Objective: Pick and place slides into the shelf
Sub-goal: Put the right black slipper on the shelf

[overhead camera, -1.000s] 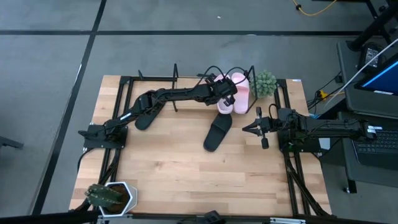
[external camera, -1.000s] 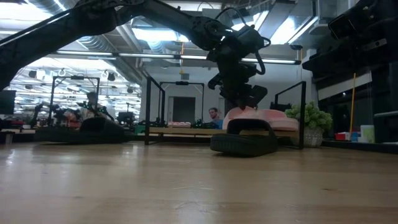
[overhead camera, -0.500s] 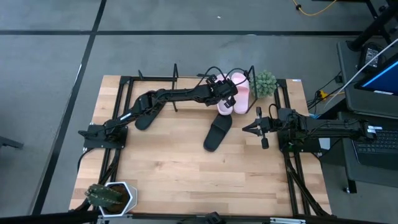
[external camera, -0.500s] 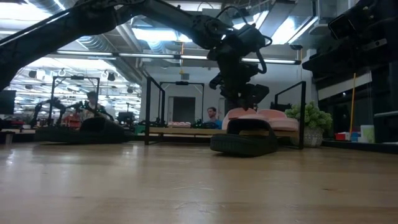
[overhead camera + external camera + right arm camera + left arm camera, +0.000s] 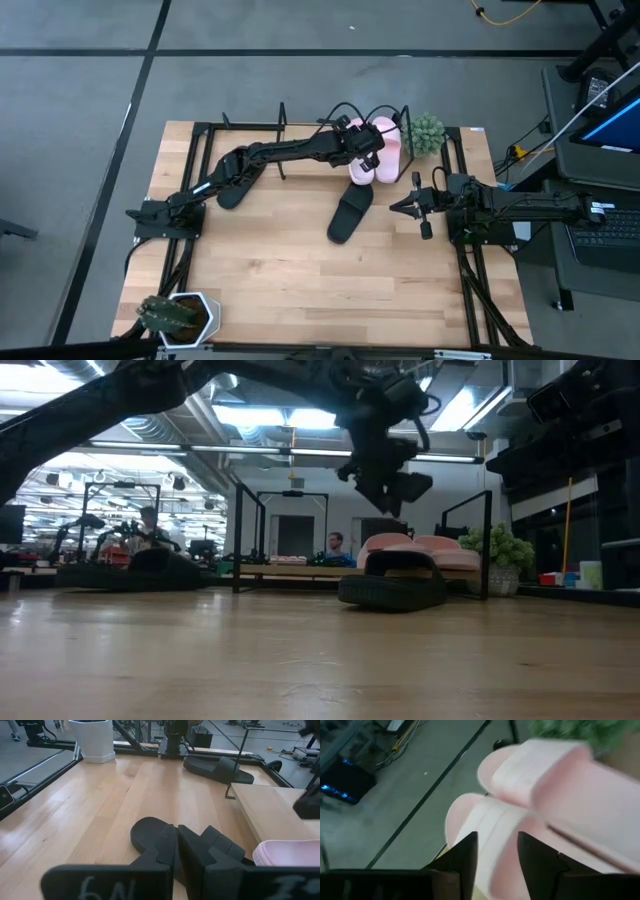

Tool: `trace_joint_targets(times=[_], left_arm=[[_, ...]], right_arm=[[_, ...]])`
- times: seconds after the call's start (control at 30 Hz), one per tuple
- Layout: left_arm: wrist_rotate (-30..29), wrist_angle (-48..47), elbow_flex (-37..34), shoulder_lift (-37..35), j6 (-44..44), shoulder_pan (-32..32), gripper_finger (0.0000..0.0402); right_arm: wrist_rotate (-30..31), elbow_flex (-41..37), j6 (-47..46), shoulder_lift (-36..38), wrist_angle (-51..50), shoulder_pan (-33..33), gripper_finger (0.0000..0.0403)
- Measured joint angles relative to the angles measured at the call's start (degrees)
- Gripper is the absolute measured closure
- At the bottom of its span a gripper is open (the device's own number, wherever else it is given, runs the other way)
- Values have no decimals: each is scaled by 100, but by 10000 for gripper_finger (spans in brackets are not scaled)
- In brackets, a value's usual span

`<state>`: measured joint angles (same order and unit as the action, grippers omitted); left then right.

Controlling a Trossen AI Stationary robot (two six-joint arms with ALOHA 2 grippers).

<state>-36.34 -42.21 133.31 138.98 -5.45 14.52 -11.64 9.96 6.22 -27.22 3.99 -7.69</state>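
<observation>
Pink slides (image 5: pixel 375 150) on shelf (image 5: pixel 300 140) | left gripper (image 5: pixel 362 147) part open, empty, above | right gripper (image 5: pixel 393 208) narrow, empty

Light wooden table (image 5: pixel 270 260) carries shelf (image 5: pixel 300 140) along far edge. Two pink slides (image 5: pixel 375 150) side by side at shelf's right end. One black slide (image 5: pixel 350 215) flat on table near middle; another black slide (image 5: pixel 232 185) on table toward left. Potted plant (image 5: pixel 178 315) at near-left corner, green plant (image 5: pixel 427 132) beside shelf's right end.
</observation>
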Motion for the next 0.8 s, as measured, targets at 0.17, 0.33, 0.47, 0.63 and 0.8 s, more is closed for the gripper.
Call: trace_joint_targets(times=[0.17, 0.33, 0.47, 0.63, 0.8], left_arm=[[2, -226, 162, -11, 154, -159, 272], [-5, -326, 171, -114, 303, -287, 272], [-15, -378, 171, -247, 423, -332, 272], [-36, -738, 175, -536, 411, -416, 272], [-29, -810, 173, -712, 212, -601, 272]], right_arm=[[1, 0, 0, 0, 0, -2, 380], [2, 0, 2, -2, -7, 0, 380], [2, 0, 1, -2, -8, 7, 380], [3, 0, -2, 0, -116, 7, 380], [2, -2, -13, -3, -329, 7, 380]])
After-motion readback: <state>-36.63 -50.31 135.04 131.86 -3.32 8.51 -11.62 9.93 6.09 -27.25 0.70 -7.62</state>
